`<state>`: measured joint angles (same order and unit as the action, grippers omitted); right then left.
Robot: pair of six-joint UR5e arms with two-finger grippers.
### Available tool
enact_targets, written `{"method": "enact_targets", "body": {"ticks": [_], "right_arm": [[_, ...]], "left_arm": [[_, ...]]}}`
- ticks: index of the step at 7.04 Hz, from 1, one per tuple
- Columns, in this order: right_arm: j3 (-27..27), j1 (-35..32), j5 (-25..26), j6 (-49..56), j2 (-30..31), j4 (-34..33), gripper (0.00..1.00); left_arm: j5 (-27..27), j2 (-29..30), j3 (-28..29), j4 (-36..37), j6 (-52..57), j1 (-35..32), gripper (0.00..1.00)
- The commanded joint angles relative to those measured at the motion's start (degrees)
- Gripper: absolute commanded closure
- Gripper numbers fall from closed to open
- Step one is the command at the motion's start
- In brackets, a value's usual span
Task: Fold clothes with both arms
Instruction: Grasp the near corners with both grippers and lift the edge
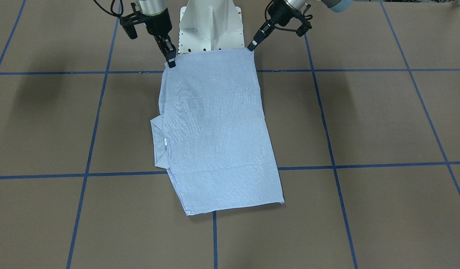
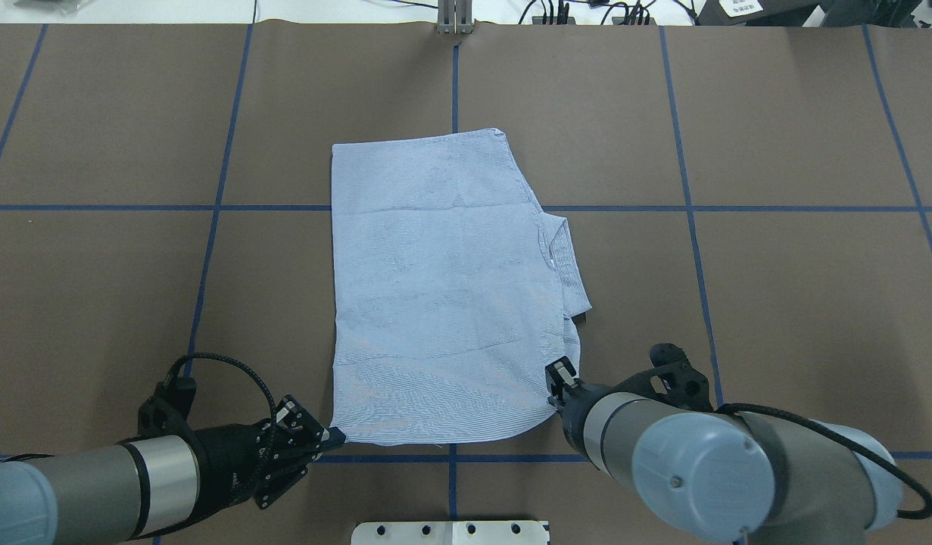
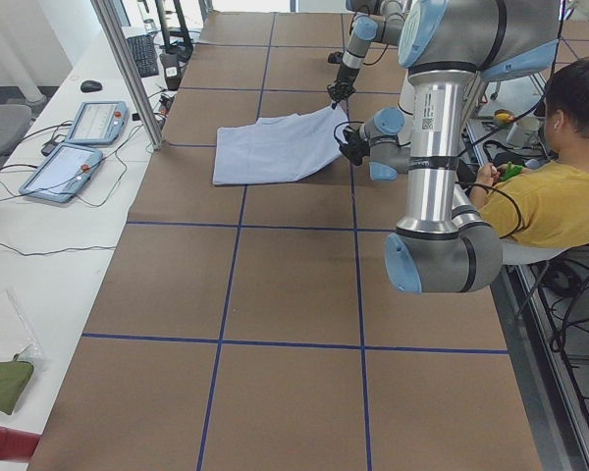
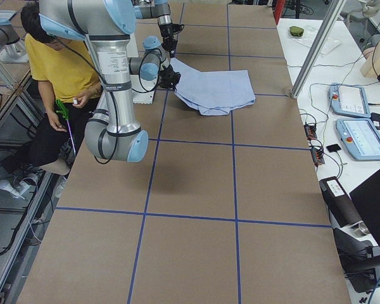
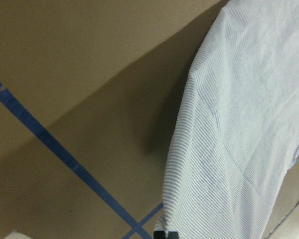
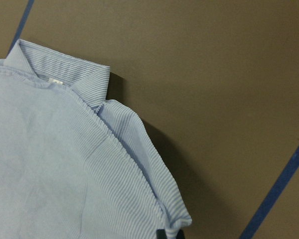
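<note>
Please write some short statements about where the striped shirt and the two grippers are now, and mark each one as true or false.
1. The left gripper and the right gripper, both black with two fingers, are at the corners of the light blue-and-white striped shirt nearest the robot. True.
2. The shirt's collar sticks out on the robot's left. False: it sticks out on the robot's right, on the right gripper's side.
3. The shirt lies across blue tape lines on the brown table. True.
4. Both long sleeves lie spread out flat beside the shirt. False: no sleeve is spread out, and the shirt is a compact, roughly rectangular shape.
</note>
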<state>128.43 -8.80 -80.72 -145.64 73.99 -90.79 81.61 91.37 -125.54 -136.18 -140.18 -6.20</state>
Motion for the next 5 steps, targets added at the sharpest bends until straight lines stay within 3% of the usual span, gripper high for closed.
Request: {"method": "enact_targets", "body": {"ticks": [1, 5], "right_arm": [[7.5, 0.3, -0.1, -0.9, 0.6, -6.0, 1.00], [11.4, 2.7, -1.8, -1.0, 0.5, -10.5, 1.00]], "left_arm": [[0.5, -0.1, -8.5, 6.9, -0.4, 0.0, 1.00], [0.3, -0.3, -9.7, 8.9, -3.0, 0.6, 1.00]]}}
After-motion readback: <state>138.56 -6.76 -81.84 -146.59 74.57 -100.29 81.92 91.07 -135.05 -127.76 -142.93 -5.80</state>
